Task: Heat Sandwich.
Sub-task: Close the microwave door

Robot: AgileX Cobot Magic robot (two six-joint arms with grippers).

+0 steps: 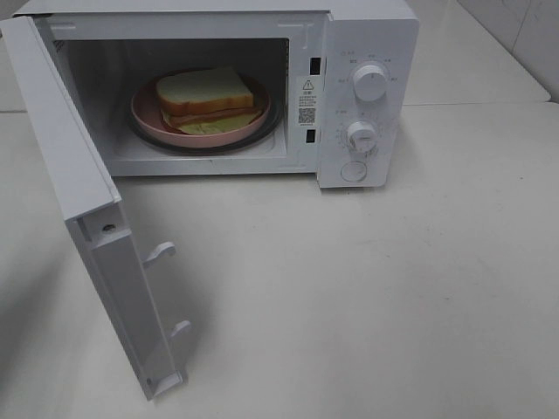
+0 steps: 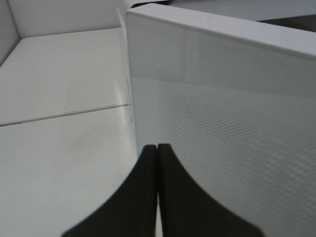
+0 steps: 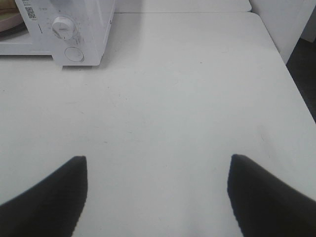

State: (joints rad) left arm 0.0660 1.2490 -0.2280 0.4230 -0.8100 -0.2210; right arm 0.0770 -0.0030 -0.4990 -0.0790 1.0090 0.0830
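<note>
The sandwich (image 1: 205, 94) lies on a round pink plate (image 1: 144, 113) inside the white microwave (image 1: 367, 35), whose door (image 1: 83, 201) hangs wide open toward the front left. Neither arm shows in the exterior high view. In the left wrist view my left gripper (image 2: 157, 148) is shut, fingertips pressed together, still short of the outer face of the door (image 2: 227, 138). My right gripper (image 3: 158, 165) stands open over bare tabletop, well away from the microwave (image 3: 74, 24), with nothing between its fingers.
The microwave has two knobs (image 1: 370, 80) and a round button (image 1: 354, 171) on its right-hand panel. The white table (image 1: 367, 297) stretches in front and to the right. Its right edge (image 3: 289, 69) drops off beside a white wall.
</note>
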